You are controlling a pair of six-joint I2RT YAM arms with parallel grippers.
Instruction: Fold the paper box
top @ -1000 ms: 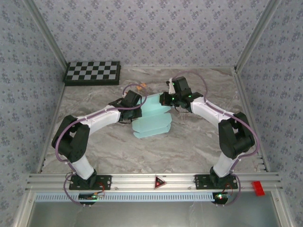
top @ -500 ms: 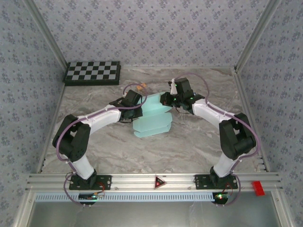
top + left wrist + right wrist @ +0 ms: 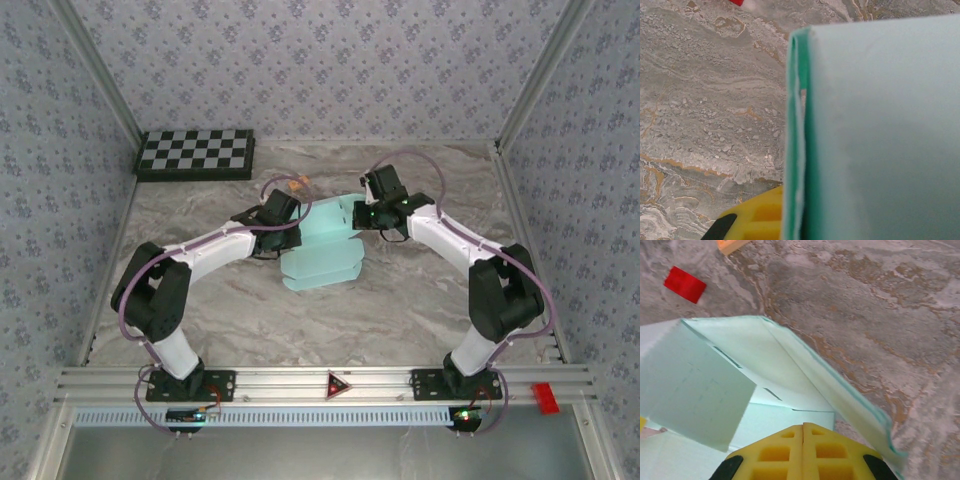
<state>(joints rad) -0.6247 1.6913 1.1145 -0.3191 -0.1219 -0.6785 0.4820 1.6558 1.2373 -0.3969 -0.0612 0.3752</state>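
- Checkerboard (image 3: pixel 195 152): far left of box (image 3: pixel 322 258), well apart.
- L gripper (image 3: pixel 293 226): at box's left edge; one yellow finger (image 3: pixel 757 217) just beside a doubled fold. Open or clamped: can't tell.
- Box: on table (image 3: pixel 420 300), btwn both grippers, partly folded.
- R gripper (image 3: pixel 803 432): at box's far-right corner, fingers pressed together, nothing btwn them, flaps just beyond.
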